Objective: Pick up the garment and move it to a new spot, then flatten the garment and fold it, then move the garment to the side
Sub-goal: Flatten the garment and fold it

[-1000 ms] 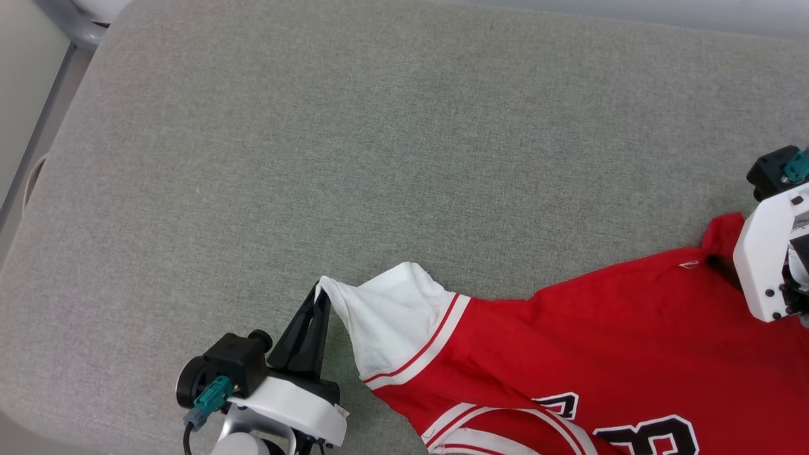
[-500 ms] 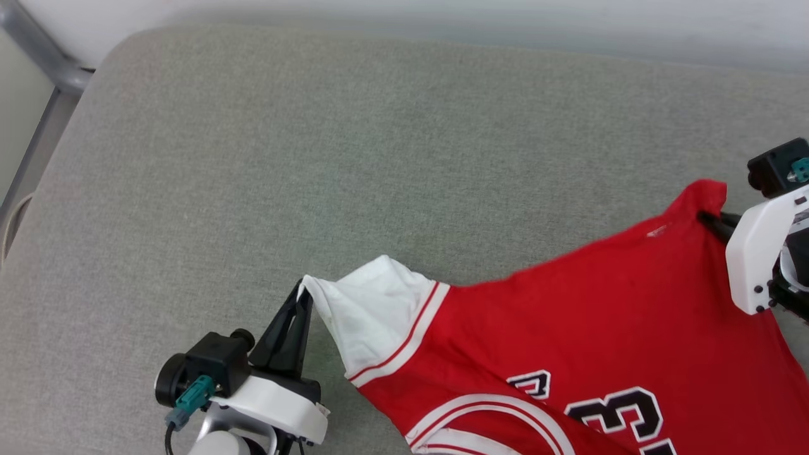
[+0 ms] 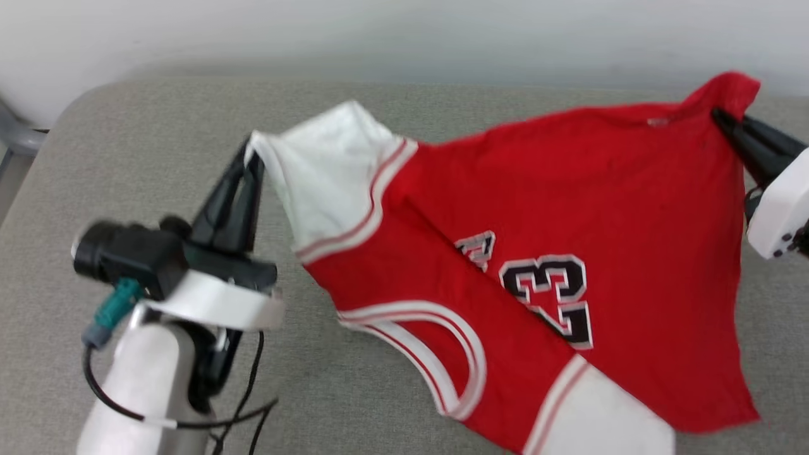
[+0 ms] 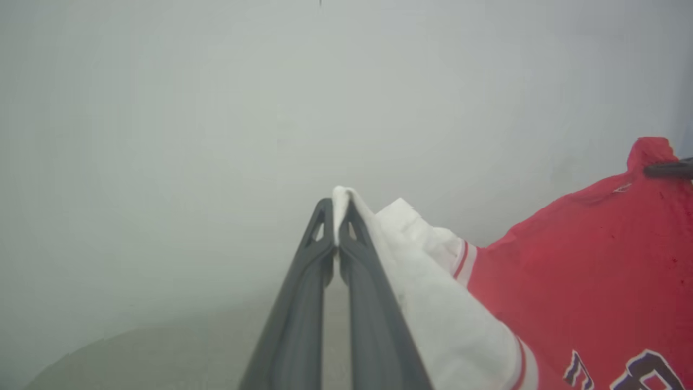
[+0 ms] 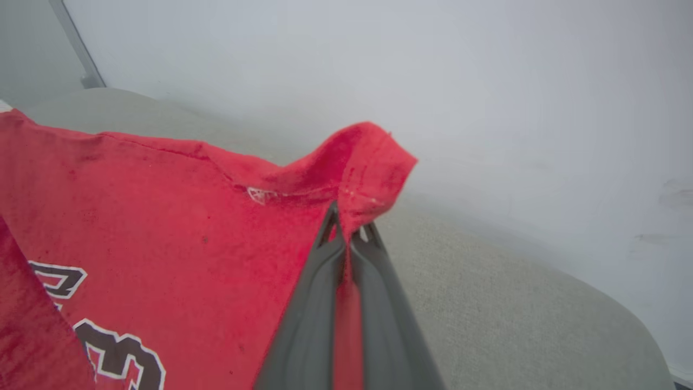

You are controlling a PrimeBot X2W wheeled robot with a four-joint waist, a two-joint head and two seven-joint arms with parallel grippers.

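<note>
The garment, a red jersey T-shirt with white sleeves and a black "23" print, hangs stretched between both grippers above the grey cushioned surface. My left gripper is shut on the edge of a white sleeve, seen close in the left wrist view with the left gripper. My right gripper is shut on a red hem corner at the upper right; the right wrist view shows the right gripper pinching that cloth. The second white sleeve droops at the bottom.
A pale wall rises just behind the surface's far edge. A grey metal frame piece stands at the far left. A black cable loops from my left arm.
Both grippers have risen and lifted the garment off the surface, spreading it in the air. The right gripper closed on the red hem corner. The head camera tilted up toward the wall.
</note>
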